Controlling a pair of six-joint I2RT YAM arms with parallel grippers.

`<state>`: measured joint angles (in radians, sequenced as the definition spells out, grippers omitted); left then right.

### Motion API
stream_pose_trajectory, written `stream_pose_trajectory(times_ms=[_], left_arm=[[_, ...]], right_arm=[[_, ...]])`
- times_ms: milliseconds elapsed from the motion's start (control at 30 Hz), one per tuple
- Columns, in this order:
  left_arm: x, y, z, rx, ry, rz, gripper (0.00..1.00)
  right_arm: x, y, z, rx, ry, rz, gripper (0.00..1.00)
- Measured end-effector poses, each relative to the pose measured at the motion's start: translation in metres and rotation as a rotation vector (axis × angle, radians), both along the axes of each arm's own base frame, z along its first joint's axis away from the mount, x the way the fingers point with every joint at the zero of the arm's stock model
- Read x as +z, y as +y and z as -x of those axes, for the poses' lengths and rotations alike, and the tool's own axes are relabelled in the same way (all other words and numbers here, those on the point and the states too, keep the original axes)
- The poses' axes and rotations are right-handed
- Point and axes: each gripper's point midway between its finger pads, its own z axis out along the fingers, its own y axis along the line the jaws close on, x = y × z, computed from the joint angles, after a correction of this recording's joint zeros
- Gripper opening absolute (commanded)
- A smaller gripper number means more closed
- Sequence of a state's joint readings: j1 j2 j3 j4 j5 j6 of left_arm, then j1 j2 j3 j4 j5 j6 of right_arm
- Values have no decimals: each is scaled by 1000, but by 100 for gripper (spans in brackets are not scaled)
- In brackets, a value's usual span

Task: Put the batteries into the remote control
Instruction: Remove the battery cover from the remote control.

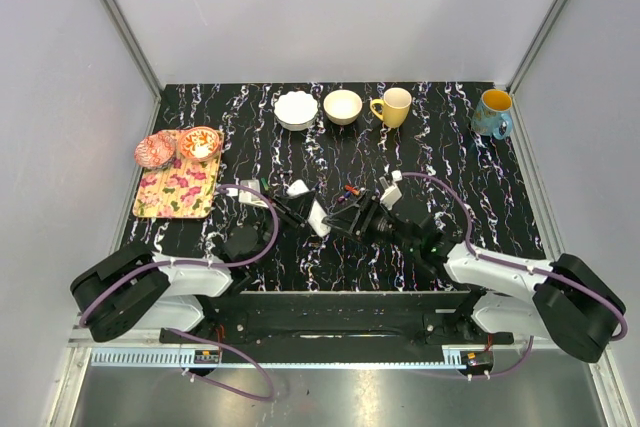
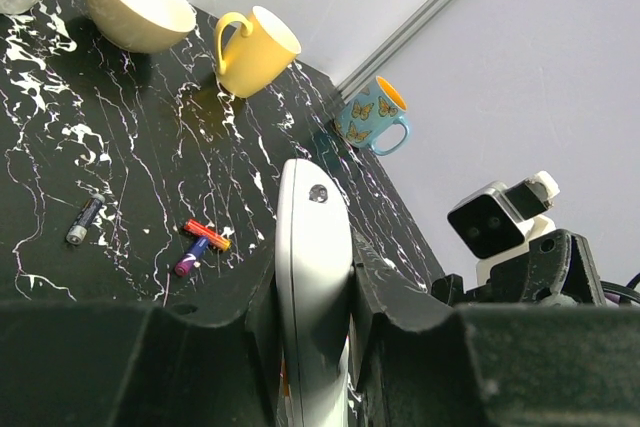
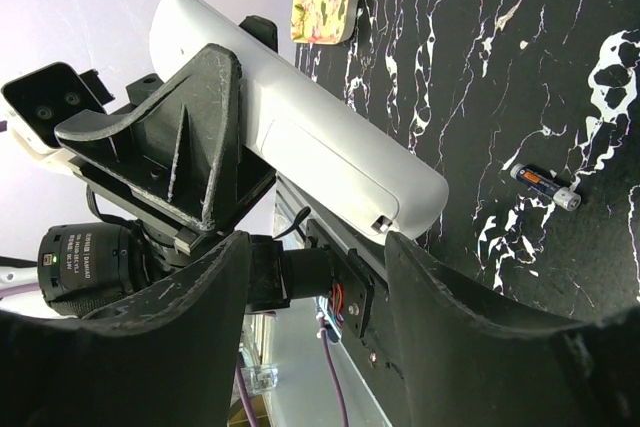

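Left claw [image 2: 312, 319] is clamped on the remote control [image 2: 308, 237], and we see it held up above the counter [image 2: 120, 127]. Right claw [image 3: 318, 255] is spread wide near the remote's end, gripping nothing. Three batteries [image 2: 207, 235] lie loose on the counter.

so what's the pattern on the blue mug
Orange butterflies on the blue mug, seen best in the left wrist view.
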<state>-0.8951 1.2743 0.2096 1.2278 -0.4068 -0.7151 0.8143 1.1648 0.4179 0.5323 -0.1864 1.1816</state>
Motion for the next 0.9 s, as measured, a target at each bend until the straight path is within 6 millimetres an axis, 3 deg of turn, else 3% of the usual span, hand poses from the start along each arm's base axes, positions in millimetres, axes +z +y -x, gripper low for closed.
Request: stream_pose_trajectory(times_ms=[900], left_arm=[[-9, -6, 1, -12, 12, -27, 0]], right_arm=[[-18, 5, -1, 17, 35, 29, 61]])
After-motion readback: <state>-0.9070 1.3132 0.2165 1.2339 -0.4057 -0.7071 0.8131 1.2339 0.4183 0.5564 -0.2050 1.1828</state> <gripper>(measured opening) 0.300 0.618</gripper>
